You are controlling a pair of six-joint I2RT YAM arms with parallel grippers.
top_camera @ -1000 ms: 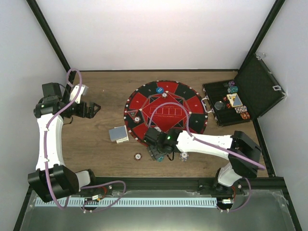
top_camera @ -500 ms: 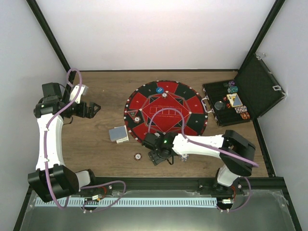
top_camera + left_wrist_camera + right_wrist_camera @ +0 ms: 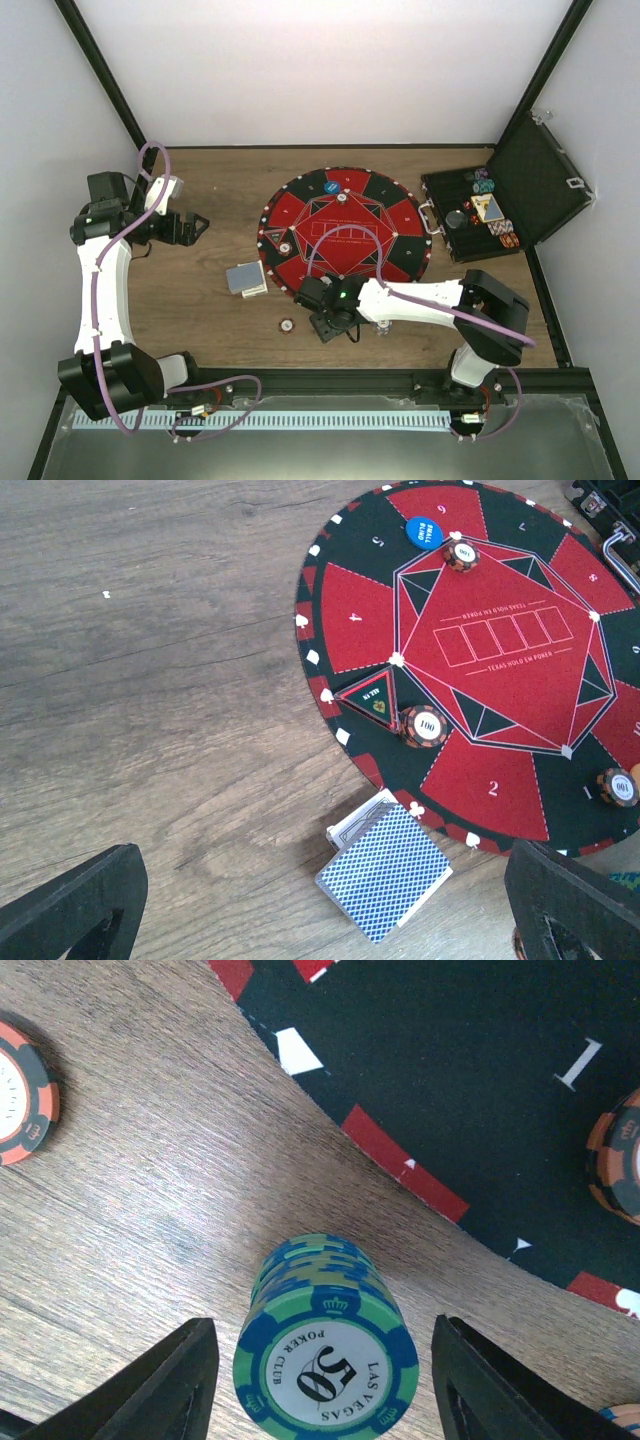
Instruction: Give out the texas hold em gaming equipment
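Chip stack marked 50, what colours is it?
The chip stack is green and blue, white-centred; right wrist view.

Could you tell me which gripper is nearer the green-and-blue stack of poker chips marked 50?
Right. The right gripper straddles the green-and-blue chip stack, jaws open either side; the left gripper hangs far off to the left.

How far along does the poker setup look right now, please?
Done: three chips sit on the mat. In hand: the right tool straddles a green-blue chip stack, not gripping yet. Left: the deck lies undealt beside the mat, with more chips in the case.
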